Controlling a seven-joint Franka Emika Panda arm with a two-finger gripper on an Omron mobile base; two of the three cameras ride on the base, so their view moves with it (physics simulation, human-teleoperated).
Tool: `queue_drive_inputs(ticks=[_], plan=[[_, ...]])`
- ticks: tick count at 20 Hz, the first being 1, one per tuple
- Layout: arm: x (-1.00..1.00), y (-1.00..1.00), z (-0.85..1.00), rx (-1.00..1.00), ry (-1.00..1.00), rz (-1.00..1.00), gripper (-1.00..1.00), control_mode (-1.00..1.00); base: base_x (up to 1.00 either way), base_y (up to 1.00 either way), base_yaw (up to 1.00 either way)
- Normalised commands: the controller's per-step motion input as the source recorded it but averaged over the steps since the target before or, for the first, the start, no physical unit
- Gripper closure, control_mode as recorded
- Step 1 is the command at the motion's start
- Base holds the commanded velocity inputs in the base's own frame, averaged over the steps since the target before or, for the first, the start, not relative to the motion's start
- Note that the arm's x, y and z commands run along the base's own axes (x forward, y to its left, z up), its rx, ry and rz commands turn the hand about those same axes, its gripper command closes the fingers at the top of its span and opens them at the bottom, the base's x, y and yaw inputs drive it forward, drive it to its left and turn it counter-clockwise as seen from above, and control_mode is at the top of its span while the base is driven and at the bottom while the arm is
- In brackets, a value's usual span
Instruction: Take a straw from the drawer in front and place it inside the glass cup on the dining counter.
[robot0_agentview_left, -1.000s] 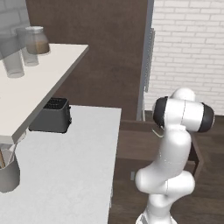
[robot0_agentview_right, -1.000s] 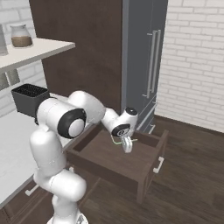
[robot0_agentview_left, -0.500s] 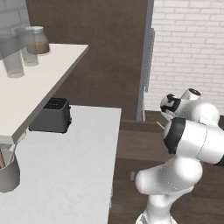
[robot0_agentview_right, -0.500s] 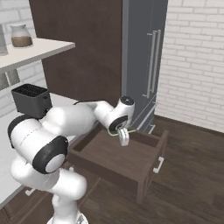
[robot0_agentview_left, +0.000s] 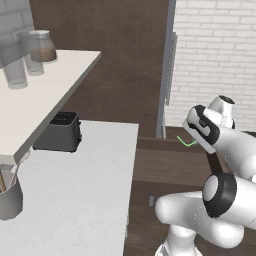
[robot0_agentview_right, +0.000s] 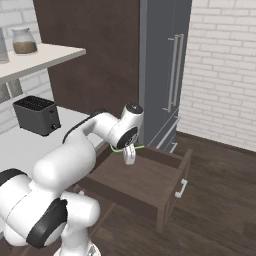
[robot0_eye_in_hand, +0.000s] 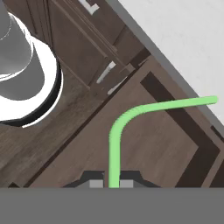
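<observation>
**Straw held above the open drawer**

The gripper (robot0_agentview_right: 129, 157) hangs over the pulled-out drawer (robot0_agentview_right: 150, 185), fingers pointing down, and it is clamped on the straw (robot0_eye_in_hand: 131, 127). From the hand camera the green stem runs up from between the two dark fingertips (robot0_eye_in_hand: 97, 183), then bends sharply and stretches off sideways toward the drawer's far edge. From the right base camera the straw (robot0_agentview_right: 120, 149) shows as a thin green line crossing just above the fingers, clear of the drawer floor. From the left base camera a short green piece (robot0_agentview_left: 187, 142) peeks out beside the wrist, though the fingers themselves are hard to make out there. The drawer is dark brown with a pale handle (robot0_agentview_right: 181, 188) on its front. To the arm's left, a black toaster (robot0_agentview_left: 57, 132) sits on the white worktop (robot0_agentview_left: 85, 185), under a shelf carrying a jar (robot0_agentview_left: 41, 46) and clear glasses (robot0_agentview_left: 14, 71).
</observation>
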Motion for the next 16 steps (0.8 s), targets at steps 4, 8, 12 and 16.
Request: queue_drive_inputs(ticks=[4,8,12,16], plan=[[-0.47,0.59,0.23,0.11,0.00,0.00,1.00,-1.00,0.00,0.00,0.00],[-0.37,0.60,0.22,0.14,0.00,0.00,1.00,-1.00,0.00,0.00,0.00],[-0.22,0.47,0.48,0.21,0.00,0.00,1.00,-1.00,0.00,0.00,0.00],[-0.14,0.26,0.65,0.26,0.00,0.00,1.00,-1.00,0.00,0.00,0.00]])
